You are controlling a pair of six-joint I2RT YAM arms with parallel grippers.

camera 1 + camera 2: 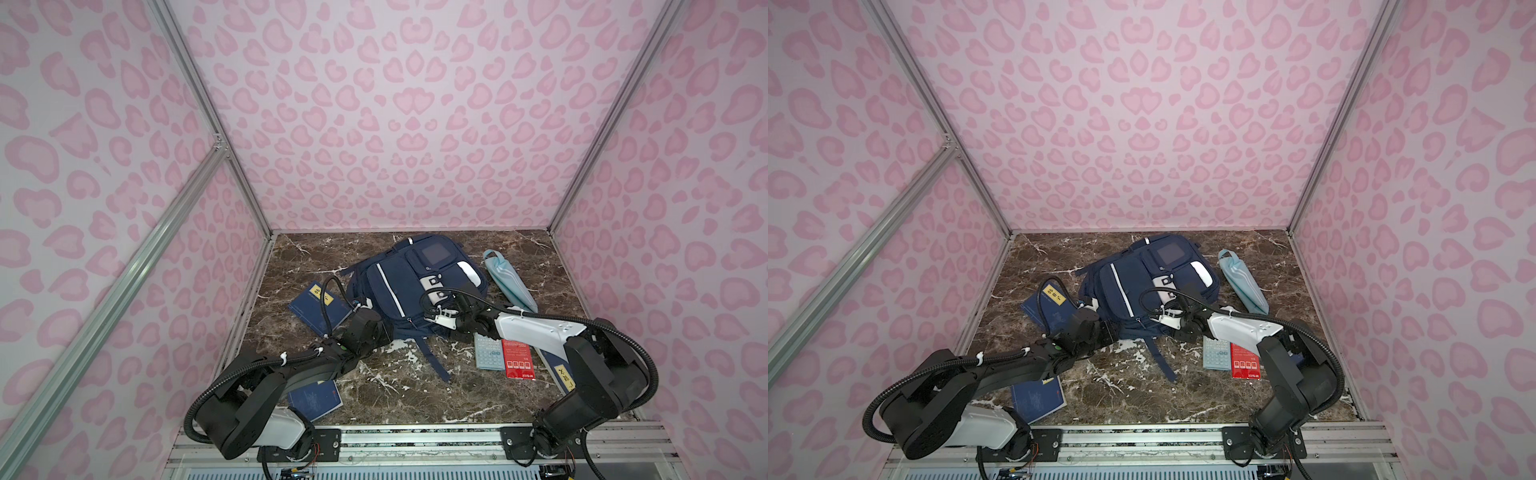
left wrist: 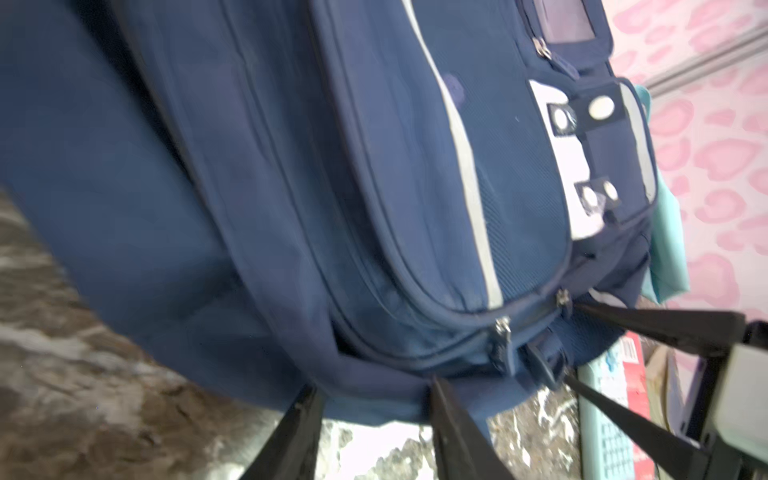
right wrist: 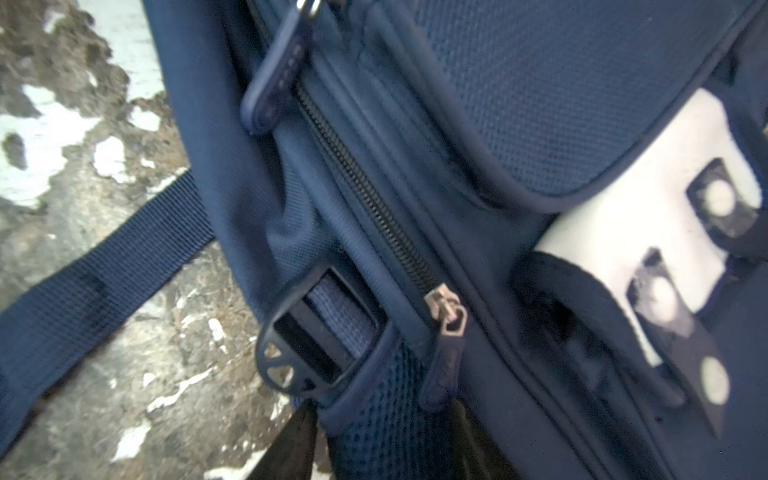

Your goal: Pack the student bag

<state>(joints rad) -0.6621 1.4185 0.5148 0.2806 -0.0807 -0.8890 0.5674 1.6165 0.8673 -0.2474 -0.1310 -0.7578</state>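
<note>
The bag [image 1: 399,282] lies flat toward the back of the surface [image 1: 415,386]. My left pincer [image 2: 374,395] straddles its near edge. My right pincer [image 3: 384,419] straddles the corner by a zip pull [image 3: 446,320]. Both are half-spread, and I cannot tell whether either grips.

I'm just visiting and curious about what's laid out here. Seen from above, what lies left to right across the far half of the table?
blue notebook → navy backpack → light blue pouch
</note>
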